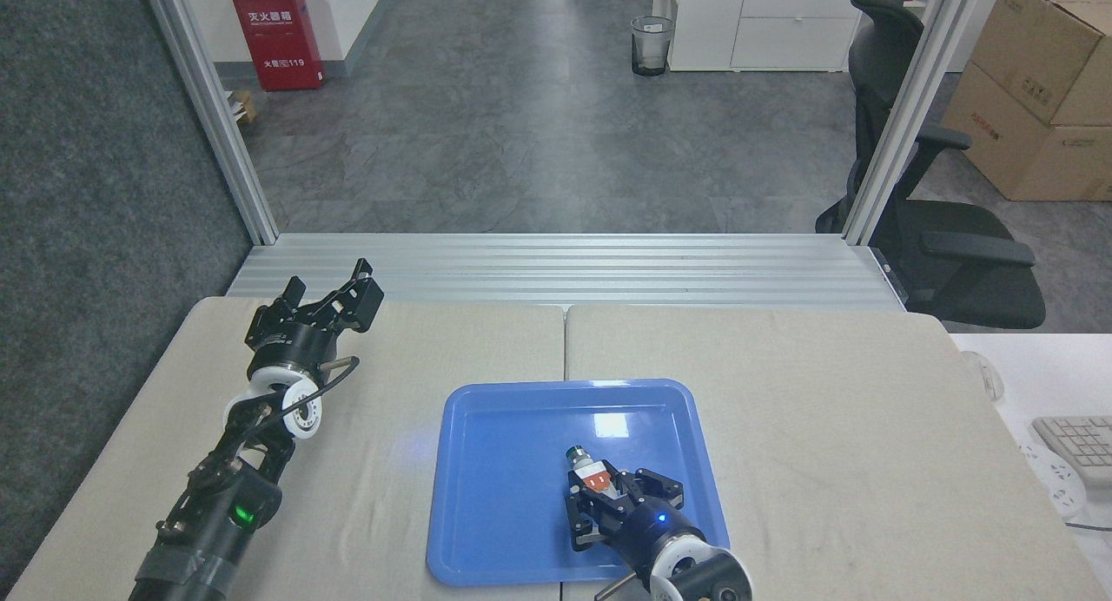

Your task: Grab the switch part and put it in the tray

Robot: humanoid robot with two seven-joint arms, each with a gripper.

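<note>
The glossy blue tray (504, 462) lies at the centre front of the table. My right gripper (599, 495) hangs over the tray's right half, shut on the switch part (589, 472). The part's round green-silver cap points away from me and its orange middle piece shows just above the black fingers. Whether the part touches the tray floor I cannot tell. My left gripper (334, 295) rests over the table's far left corner, open, with nothing between its fingers, well apart from the tray.
An aluminium ledge (565, 271) runs along the table's far edge. A second white desk with a keyboard (1082, 445) stands to the right. An office chair (947, 236) and cardboard boxes (1042, 89) stand beyond at the right.
</note>
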